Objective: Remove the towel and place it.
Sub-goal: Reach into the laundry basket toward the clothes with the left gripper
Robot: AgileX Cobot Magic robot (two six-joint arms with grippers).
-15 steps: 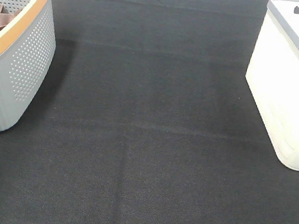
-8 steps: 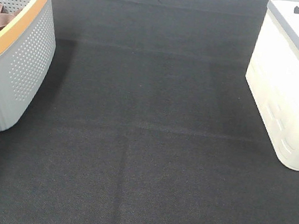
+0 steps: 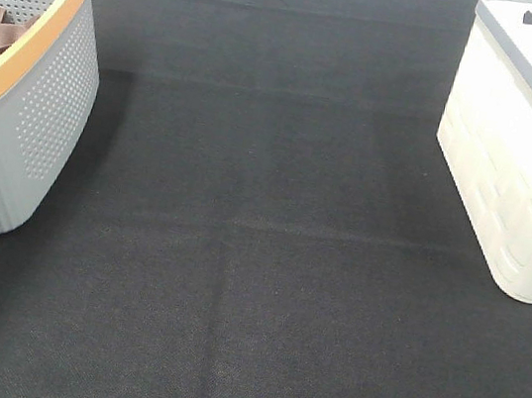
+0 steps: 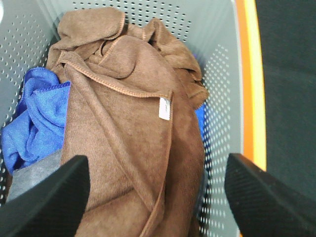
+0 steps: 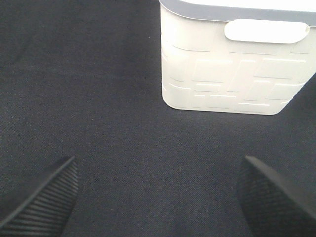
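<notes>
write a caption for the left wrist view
Open left gripper over the brown towel in the grey basket.

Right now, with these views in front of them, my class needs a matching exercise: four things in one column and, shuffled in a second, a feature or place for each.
Things
1 towel
2 blue cloth
3 basket
4 bin

Features
a orange rim
b white tag on its hem
c grey rim
d partly under the towel

Pairs: 1-b; 2-d; 3-a; 4-c
</notes>
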